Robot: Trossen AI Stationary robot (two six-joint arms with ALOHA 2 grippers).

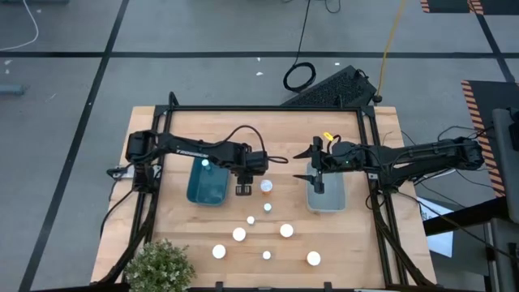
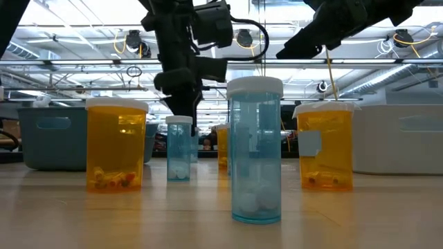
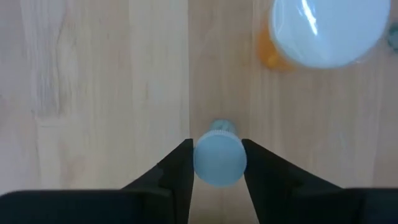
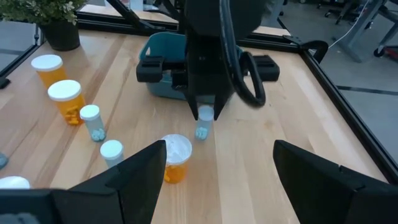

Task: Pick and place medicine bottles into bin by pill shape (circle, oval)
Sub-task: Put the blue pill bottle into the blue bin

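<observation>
Left gripper [image 1: 242,191] is clamped on a small blue bottle [image 3: 217,158] at frame centre, beside the teal bin [image 1: 207,182]. Right gripper [image 1: 315,168] is held spread above the grey bin [image 1: 328,197].

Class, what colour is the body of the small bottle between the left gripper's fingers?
Pale blue small bottle, clearest in the right wrist view.

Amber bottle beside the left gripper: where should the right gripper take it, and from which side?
Likely at the white cap, coming straight down. The amber bottle stands upright with its round cap facing up. The left gripper, shut on the small blue bottle, sits close beside it, so a side approach looks crowded. The right gripper hangs open over the grey bin.
</observation>
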